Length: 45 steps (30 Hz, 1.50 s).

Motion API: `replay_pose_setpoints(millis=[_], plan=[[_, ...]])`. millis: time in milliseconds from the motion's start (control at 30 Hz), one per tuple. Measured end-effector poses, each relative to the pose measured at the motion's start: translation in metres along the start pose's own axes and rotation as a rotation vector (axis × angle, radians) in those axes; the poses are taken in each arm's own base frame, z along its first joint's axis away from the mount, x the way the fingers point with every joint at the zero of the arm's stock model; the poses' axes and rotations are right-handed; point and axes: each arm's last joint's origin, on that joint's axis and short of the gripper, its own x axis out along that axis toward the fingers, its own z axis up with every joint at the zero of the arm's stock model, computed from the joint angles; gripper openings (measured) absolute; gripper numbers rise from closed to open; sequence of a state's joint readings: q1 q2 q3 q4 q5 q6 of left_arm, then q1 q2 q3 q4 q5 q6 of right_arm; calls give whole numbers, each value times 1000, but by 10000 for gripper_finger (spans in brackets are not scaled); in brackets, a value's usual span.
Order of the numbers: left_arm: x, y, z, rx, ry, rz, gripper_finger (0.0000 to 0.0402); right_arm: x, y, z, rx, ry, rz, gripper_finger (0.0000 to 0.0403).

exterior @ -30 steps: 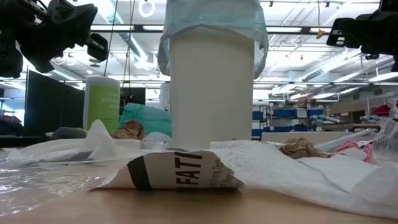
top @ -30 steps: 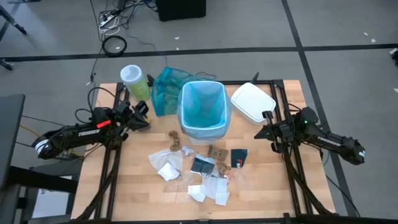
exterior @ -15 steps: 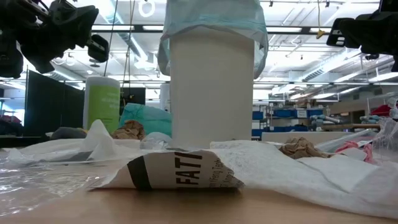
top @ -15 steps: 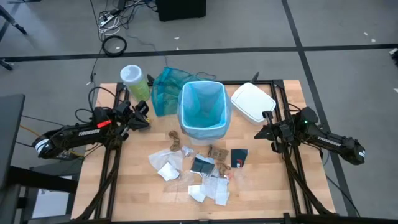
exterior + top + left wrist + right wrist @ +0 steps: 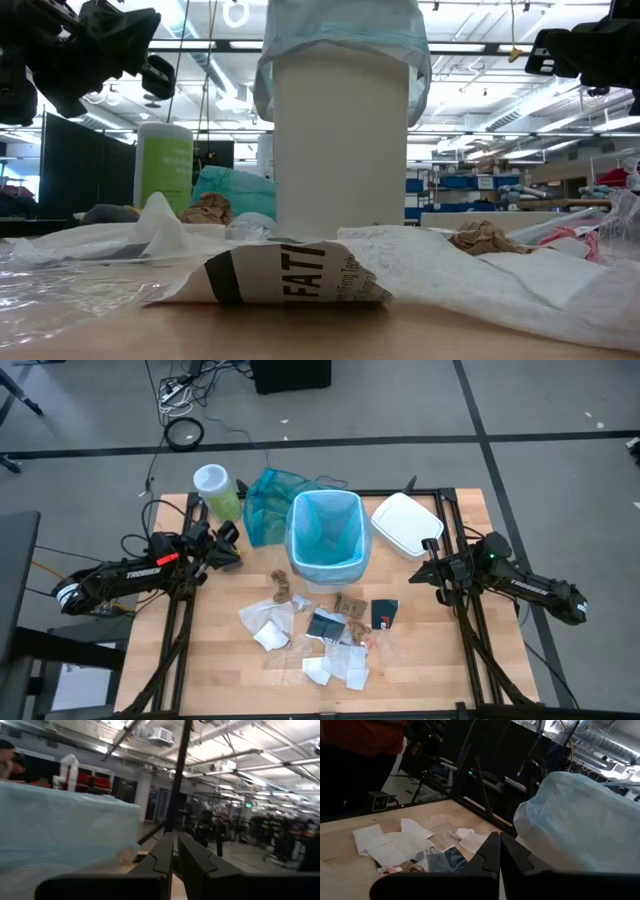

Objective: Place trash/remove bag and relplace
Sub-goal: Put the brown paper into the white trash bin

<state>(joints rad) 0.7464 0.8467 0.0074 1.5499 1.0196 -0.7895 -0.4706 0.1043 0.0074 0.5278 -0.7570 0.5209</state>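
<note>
On the wooden tabletop (image 5: 430, 660), towards its far edge at centre: one white bin (image 5: 325, 565), upright, lined with the light sky-blue bag (image 5: 325, 530), whose rim is folded over the bin's top edge; in the low view the bag (image 5: 340, 45) hangs down over the upper part of the bin wall (image 5: 340, 150).

Beside the bin, on the left arm's side: one darker teal-green plastic bag (image 5: 265, 500), crumpled, touching or just beside the bin. Further that way: one green canister with pale lid (image 5: 215, 490), upright.

Beside the bin, on the right arm's side: one white lid (image 5: 405, 525), lying flat, near but apart from the bin.

Nearer than the bin, spread over the middle of the tabletop: the trash (image 5: 320, 635), loose, comprising crumpled white paper, brown wrappers, dark flat packets and clear plastic bits. None of it is in the bin as far as can be seen.

Left tool (image 5: 228, 548): raised above the tabletop's left side, level with the bin, holding nothing; fingers (image 5: 160, 855) nearly together, with a narrow slit between them.

Right tool (image 5: 420, 572): raised above the tabletop's right side, near the white lid, closed and empty; fingers (image 5: 487, 855) pressed together.

Beyond the tabletop, in the right wrist view: a person in a red top (image 5: 360, 735).
</note>
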Motion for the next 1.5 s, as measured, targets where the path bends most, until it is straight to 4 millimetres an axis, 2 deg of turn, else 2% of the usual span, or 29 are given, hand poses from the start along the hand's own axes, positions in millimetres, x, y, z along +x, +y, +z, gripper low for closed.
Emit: replay_pose_setpoints(millis=[267,433,667,967,1067,1167,1233,1367,1433,1500], plan=[[0,0,0,0,-12,12,35,0,0,0,-1,-1,0,0],[0,4,3,-11,-116,119,35,0,0,0,-1,-1,0,0],[-1,5,4,-91,-166,152,35,0,0,0,-1,-1,0,0],[-4,11,10,-323,-436,311,35,0,0,1,-4,-16,-17,0],[-5,13,11,-336,-505,363,35,0,1,4,45,-43,-14,0],[-6,14,12,-335,-552,399,35,-1,0,9,77,-140,-92,0],[-7,15,13,-335,-599,436,35,-2,0,15,85,-254,-159,0],[-5,17,20,-400,-687,437,35,-6,8,40,280,-589,-204,0],[7,16,36,-395,-671,337,35,-8,20,63,277,-712,-144,1],[22,14,59,-369,-677,235,35,-8,41,97,165,-772,-50,1]])
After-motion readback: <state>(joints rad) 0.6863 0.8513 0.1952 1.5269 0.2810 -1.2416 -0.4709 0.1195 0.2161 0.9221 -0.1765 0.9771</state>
